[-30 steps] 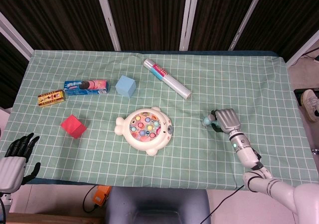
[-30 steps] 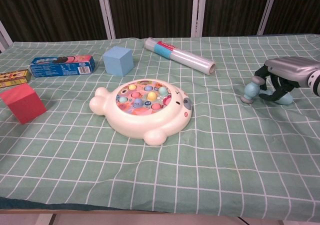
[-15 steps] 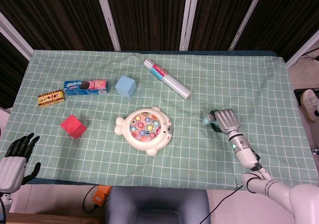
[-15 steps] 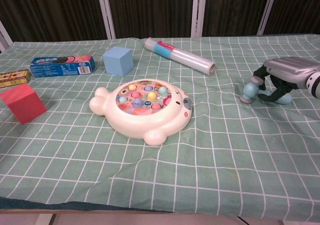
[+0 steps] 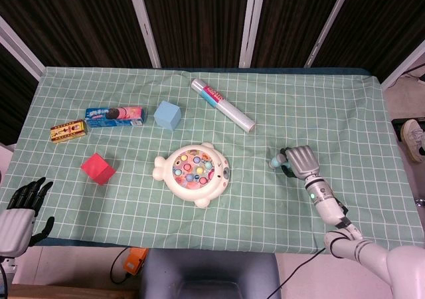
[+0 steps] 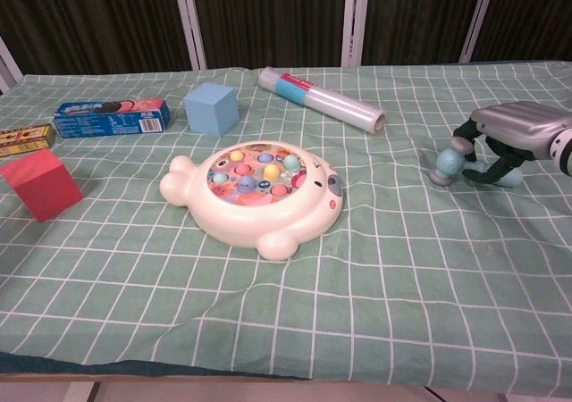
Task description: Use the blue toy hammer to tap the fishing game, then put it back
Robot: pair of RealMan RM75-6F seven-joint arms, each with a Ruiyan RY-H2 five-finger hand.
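Note:
The blue toy hammer (image 6: 444,163) lies on the green checked cloth at the right, its head (image 5: 275,161) pointing left toward the fishing game. My right hand (image 6: 514,127) arches over its handle with the fingers curled down around it; the hand (image 5: 302,159) hides most of the handle. The white animal-shaped fishing game (image 5: 192,173) sits mid-table, its round tray of coloured knobs (image 6: 257,171) facing up, well left of the hammer. My left hand (image 5: 16,209) hangs off the table's near left corner, fingers spread and holding nothing.
A clear roll with a red-and-blue label (image 5: 222,105) lies behind the game. A light blue cube (image 5: 167,115), a cookie box (image 5: 114,116), a small yellow box (image 5: 68,130) and a red cube (image 5: 97,169) stand at the left.

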